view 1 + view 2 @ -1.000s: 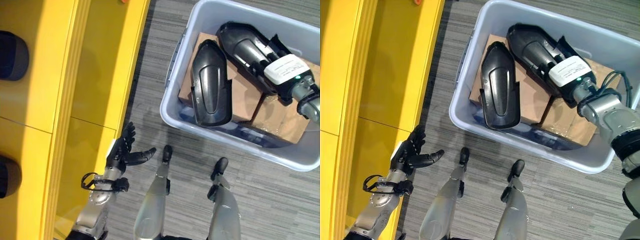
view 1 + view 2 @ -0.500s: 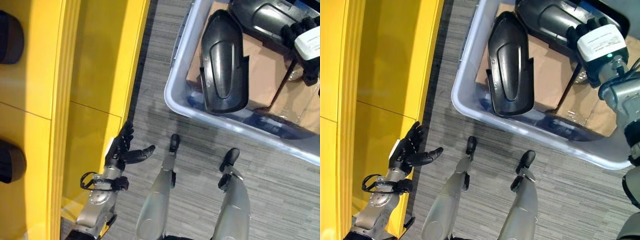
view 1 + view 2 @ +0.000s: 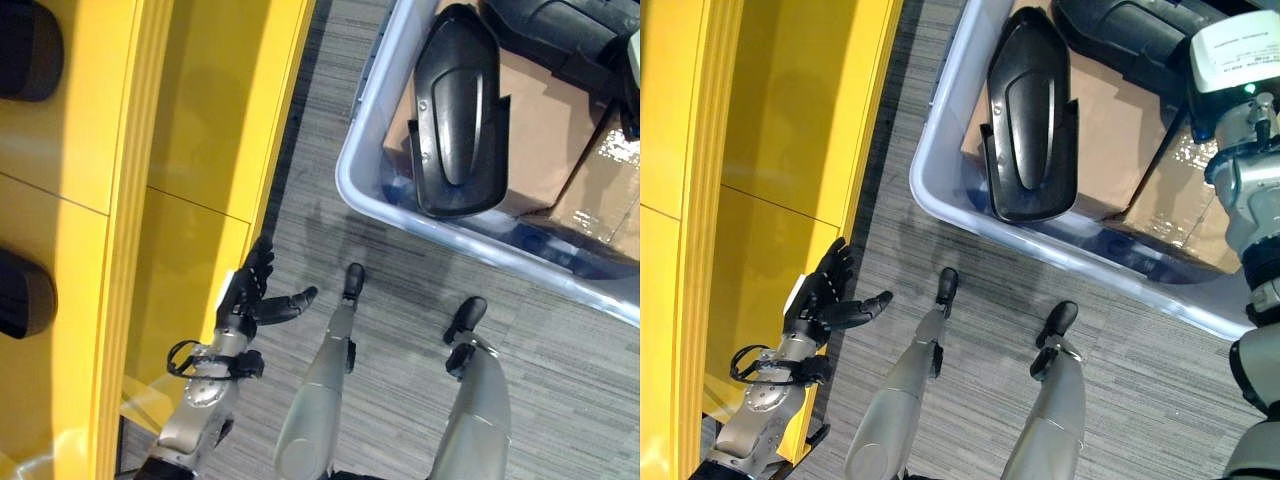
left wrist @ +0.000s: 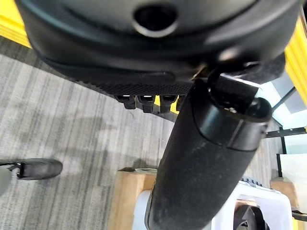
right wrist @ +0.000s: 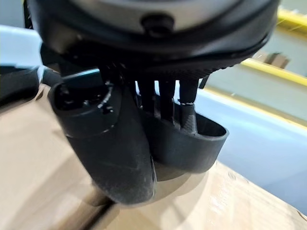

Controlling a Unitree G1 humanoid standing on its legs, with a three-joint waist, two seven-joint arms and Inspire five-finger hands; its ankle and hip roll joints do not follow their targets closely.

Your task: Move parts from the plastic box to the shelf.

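Yellow shelf [image 3: 190,150] along the left, with two dark rounded parts [image 3: 25,295] on its leftmost level. Left robot hand [image 3: 248,295] just beside the shelf's near edge, above the grey striped floor [image 3: 330,240], its fingers spread and relaxed, grasping nothing. Right and far: pale plastic box [image 3: 365,190] standing on the floor, well apart from the shelf. Inside it, brown cardboard [image 3: 540,130] carries two black moulded parts. The left part [image 3: 458,115], long and rounded with a raised centre strip, lies on the cardboard near the box's left wall, its near end hanging past the cardboard's near edge. The second part [image 3: 1130,35] lies at the far side, running toward the right. Right robot hand [image 5: 144,124], below a white-covered wrist [image 3: 1235,55], is at this second part's right end; in the right wrist view the fingers and thumb curl round a black rim [image 5: 192,146] of that part, above the cardboard and close to the box's wall.
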